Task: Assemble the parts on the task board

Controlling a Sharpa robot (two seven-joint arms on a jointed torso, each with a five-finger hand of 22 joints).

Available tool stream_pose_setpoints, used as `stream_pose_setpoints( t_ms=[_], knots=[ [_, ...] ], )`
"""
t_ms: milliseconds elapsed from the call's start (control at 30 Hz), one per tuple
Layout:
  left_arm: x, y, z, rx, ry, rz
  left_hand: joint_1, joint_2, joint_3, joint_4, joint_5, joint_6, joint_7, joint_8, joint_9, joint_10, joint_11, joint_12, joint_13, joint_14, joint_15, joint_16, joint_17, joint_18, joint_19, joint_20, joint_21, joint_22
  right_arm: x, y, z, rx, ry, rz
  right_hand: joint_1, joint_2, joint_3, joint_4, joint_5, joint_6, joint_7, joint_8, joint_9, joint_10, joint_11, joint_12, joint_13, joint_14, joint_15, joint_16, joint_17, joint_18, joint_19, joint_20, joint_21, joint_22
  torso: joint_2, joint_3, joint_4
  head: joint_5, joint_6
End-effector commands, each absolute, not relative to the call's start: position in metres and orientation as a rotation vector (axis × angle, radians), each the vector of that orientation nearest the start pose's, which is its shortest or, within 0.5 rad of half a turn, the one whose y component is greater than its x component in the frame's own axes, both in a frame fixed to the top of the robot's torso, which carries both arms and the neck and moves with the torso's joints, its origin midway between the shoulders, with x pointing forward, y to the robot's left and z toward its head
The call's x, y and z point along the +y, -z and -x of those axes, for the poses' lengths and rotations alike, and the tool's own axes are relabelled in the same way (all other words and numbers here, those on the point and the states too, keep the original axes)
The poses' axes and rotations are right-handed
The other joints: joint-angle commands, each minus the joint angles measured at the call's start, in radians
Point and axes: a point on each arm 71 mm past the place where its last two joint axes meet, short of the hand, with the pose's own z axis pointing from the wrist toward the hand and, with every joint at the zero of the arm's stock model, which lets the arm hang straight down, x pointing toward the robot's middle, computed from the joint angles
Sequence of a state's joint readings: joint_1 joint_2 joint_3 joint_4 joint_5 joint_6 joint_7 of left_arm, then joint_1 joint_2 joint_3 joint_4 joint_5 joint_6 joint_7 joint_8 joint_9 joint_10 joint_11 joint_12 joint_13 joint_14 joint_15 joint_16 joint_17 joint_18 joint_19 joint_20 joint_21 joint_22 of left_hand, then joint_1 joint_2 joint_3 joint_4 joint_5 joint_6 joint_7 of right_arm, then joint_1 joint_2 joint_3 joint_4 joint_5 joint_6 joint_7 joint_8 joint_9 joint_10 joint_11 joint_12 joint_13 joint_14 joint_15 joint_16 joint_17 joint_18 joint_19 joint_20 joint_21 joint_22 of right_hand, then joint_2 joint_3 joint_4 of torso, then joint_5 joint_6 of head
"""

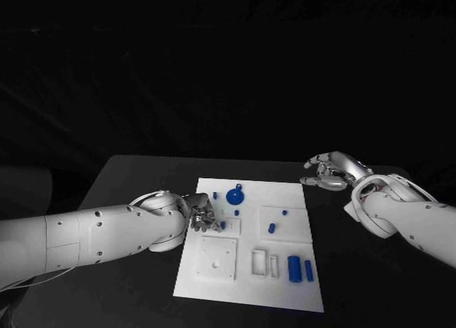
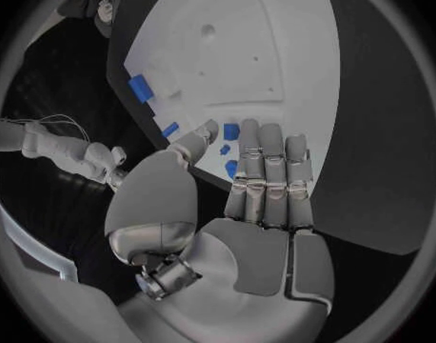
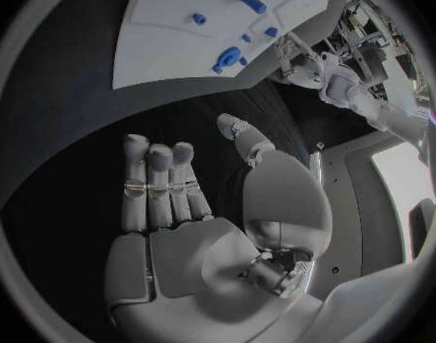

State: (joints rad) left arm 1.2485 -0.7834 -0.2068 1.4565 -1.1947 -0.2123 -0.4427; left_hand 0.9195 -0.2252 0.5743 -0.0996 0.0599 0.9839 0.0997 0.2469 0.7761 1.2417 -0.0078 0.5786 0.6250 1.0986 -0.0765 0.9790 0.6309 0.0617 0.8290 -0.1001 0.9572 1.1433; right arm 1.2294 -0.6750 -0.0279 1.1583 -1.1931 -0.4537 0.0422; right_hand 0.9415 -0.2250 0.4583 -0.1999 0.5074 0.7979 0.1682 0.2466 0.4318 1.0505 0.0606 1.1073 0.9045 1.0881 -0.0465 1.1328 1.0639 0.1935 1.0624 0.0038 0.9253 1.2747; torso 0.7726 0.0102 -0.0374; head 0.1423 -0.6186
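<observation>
Over the board's [image 1: 214,287] left edge the left hand [image 1: 198,212] hovered, fingers part open and empty, near small parts [image 1: 222,224] it might knock askew, while the right hand [image 1: 332,172] idled, fingers apart.

Left hand [image 1: 196,213] covers the task board [image 1: 287,294] left edge; can't tell whether its fingertips touch the small blue part [image 1: 222,225] beside them. Left wrist view: fingers [image 2: 271,168] hide blue parts behind them.

I read no text, no labels, no brands, no numbers, no signs, neither on the task board [image 1: 250,273], nor on the table [image 1: 139,178]
</observation>
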Motion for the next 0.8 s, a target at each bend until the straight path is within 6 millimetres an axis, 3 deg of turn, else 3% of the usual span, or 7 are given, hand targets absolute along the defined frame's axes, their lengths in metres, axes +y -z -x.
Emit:
stream_pose_setpoints(
  t_ms=[33,300,600,800],
  knots=[
    [0.214,0.247,-0.485,2.049,0.36,0.154,-0.035,-0.027,-0.003,0.034,-0.01,-0.007,-0.004,0.009,-0.007,0.012,-0.005,-0.005,-0.001,0.01,0.001,-0.004,0.007,-0.008,0.004,-0.071,-0.004,0.002,-0.228,0.176,-0.555,1.511,-0.67,-0.124,-0.001,0.005,0.0,0.0,0.003,0.0,0.005,0.005,-0.001,-0.007,-0.002,0.004,-0.002,-0.004,-0.001,0.007,-0.001,0.068,-0.005,0.002,-0.003,0.001,0.001,0.002,-0.001,-0.002,-0.004],
    [0.212,0.258,-0.485,2.039,0.363,0.165,-0.07,-0.049,0.0,0.093,-0.011,0.007,-0.011,0.035,-0.013,0.026,-0.012,-0.004,0.004,0.021,-0.005,-0.001,0.025,-0.003,0.014,-0.075,-0.001,0.008,-0.228,0.176,-0.555,1.511,-0.671,-0.124,-0.001,0.005,0.0,0.0,0.003,0.001,0.005,0.005,-0.001,-0.007,-0.002,0.004,-0.002,-0.004,-0.001,0.007,-0.001,0.068,-0.004,0.002,-0.003,0.002,0.001,0.0018,-0.0007,-0.005,-0.005],
    [0.208,0.257,-0.486,2.011,0.393,0.169,-0.073,-0.044,0.004,0.121,-0.011,0.013,-0.016,0.049,-0.018,0.037,-0.016,-0.002,0.007,0.029,-0.01,0.002,0.036,0.0,0.021,-0.079,0.003,0.014,-0.228,0.176,-0.555,1.511,-0.671,-0.124,-0.001,0.006,0.0,0.0,0.003,0.001,0.005,0.005,-0.001,-0.007,-0.002,0.005,-0.002,-0.004,-0.001,0.008,-0.002,0.068,-0.004,0.002,-0.003,0.002,0.001,0.0016,-0.0002,-0.008,-0.006],
    [0.205,0.257,-0.486,2.011,0.401,0.164,-0.061,-0.016,0.007,0.127,-0.011,0.022,-0.019,0.058,-0.022,0.046,-0.019,-0.001,0.009,0.034,-0.013,0.003,0.042,0.001,0.025,-0.082,0.007,0.018,-0.228,0.176,-0.555,1.512,-0.671,-0.124,-0.001,0.006,0.0,0.0,0.003,0.001,0.005,0.005,-0.001,-0.007,-0.002,0.005,-0.002,-0.004,-0.001,0.008,-0.002,0.068,-0.004,0.002,-0.003,0.002,0.0,0.0016,0.0,-0.009,-0.008]
  ],
)
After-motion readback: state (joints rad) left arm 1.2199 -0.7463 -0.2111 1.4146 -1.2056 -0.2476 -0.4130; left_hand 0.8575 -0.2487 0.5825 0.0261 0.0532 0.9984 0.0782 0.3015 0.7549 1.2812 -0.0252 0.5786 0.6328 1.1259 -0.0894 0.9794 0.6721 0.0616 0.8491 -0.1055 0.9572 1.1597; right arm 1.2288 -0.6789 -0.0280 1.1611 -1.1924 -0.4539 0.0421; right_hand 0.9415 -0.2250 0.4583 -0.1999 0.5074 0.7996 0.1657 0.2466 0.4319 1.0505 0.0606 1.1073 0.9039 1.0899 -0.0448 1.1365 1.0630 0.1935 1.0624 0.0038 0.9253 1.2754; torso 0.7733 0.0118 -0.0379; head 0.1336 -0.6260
